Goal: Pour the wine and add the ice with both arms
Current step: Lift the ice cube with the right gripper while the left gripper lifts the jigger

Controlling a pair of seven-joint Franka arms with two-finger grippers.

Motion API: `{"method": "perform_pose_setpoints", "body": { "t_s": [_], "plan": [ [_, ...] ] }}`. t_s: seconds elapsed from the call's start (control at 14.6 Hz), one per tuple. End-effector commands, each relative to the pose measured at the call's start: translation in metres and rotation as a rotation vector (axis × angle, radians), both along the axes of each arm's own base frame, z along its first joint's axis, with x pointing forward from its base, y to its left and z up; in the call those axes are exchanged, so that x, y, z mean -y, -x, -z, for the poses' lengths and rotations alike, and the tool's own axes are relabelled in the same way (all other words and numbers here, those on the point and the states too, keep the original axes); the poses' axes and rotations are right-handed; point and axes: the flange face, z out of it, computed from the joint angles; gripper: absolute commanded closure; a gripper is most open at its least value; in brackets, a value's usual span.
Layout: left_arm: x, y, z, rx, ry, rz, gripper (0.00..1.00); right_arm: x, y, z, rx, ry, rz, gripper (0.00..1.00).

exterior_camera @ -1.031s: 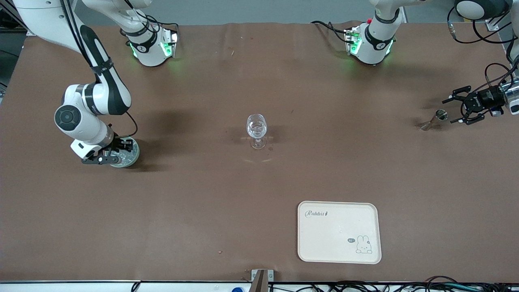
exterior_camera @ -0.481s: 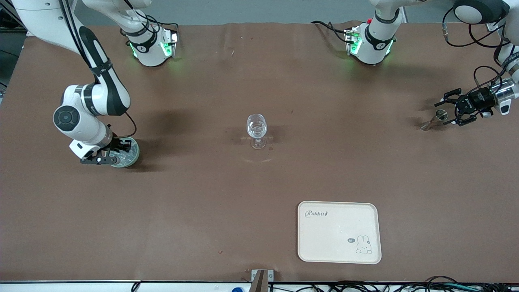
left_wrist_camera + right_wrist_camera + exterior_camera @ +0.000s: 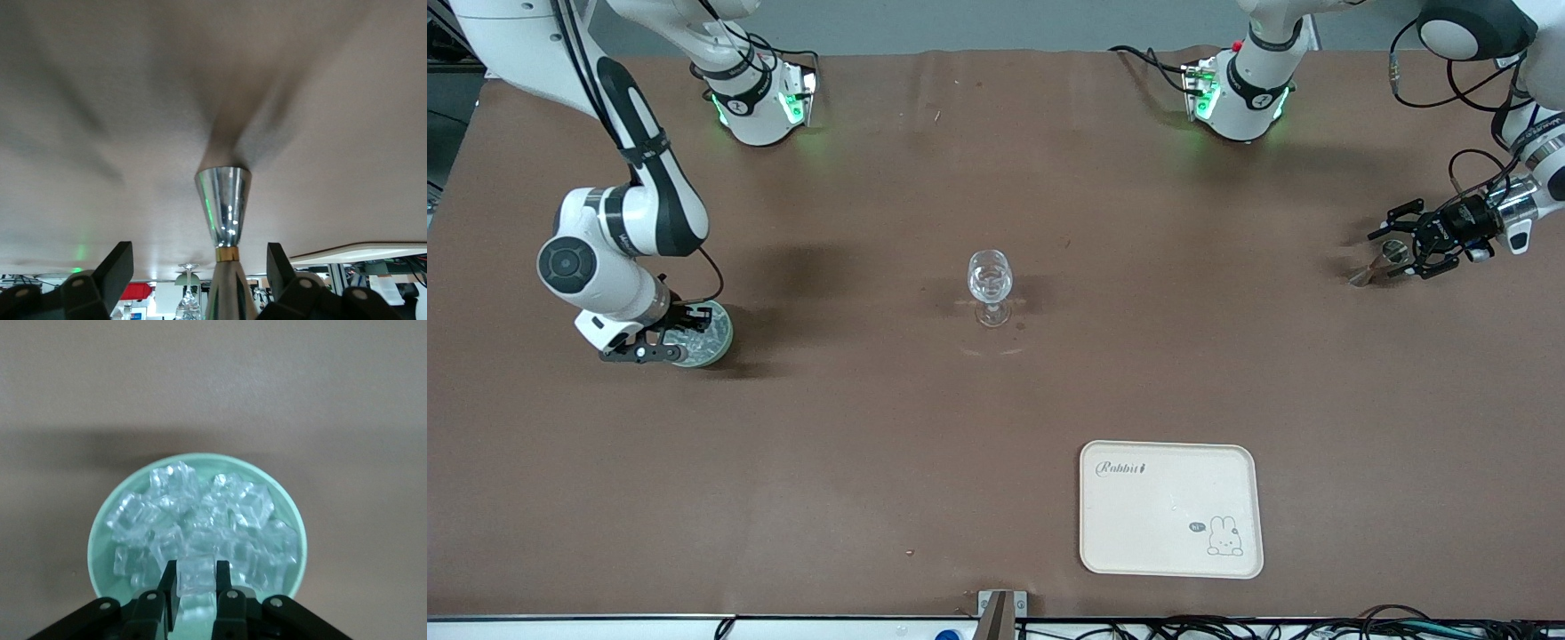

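Observation:
A clear stemmed wine glass stands at the table's middle. A pale green bowl heaped with ice sits toward the right arm's end. My right gripper is over the bowl's rim, shut on one ice cube. A silver jigger with a gold band stands toward the left arm's end. My left gripper is open, level with the jigger, which stands between its fingers untouched. The glass also shows small in the left wrist view.
A cream tray with a rabbit print lies nearer to the front camera than the glass, toward the left arm's end. The brown table cloth covers the whole table.
My left gripper has moved in on the jigger, so its open fingers now stand on either side of it. My right arm has shifted slightly at the bowl.

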Motion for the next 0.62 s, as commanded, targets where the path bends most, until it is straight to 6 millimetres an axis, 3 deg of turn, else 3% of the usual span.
{"method": "perform_pose_setpoints", "body": {
  "t_s": [0.0,0.14,0.34,0.55],
  "plan": [
    [0.007,-0.004,0.004,0.015,0.021,-0.009,0.11,0.002,-0.019,-0.048,-0.045,0.015,0.026,0.88],
    [0.010,-0.007,0.005,0.012,0.025,-0.009,0.12,0.001,-0.024,-0.093,-0.039,0.017,0.098,0.99],
    [0.014,-0.013,0.006,0.008,0.038,-0.030,0.18,-0.005,-0.040,-0.156,-0.074,-0.005,0.155,1.00],
    [0.008,-0.013,0.003,0.009,0.034,-0.040,0.48,-0.008,-0.056,-0.222,-0.042,-0.059,0.229,1.00]
  ]
}}
